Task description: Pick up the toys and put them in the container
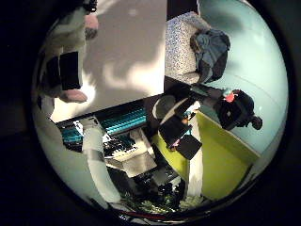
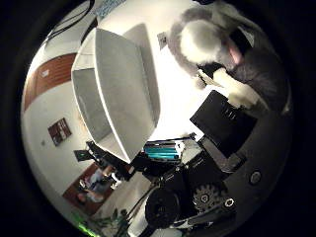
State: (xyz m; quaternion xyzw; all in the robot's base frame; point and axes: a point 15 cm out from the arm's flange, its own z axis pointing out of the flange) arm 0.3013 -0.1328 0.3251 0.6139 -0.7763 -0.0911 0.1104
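Observation:
In the little finger side palm view a yellow-green panel is far off beyond the table. My right hand (image 1: pixel 188 155) is well above the white table (image 1: pixel 127 52). A grey speckled armchair (image 1: pixel 182 47) stands beyond the table with a dark blue-grey jacket on it.
A person sits at the table's far side (image 2: pixel 212 49); my pink-tipped fingers show at the table edge. A person in black with something red is beside the grey armchair. A brown shelf (image 2: pixel 54 79) is beyond the tub.

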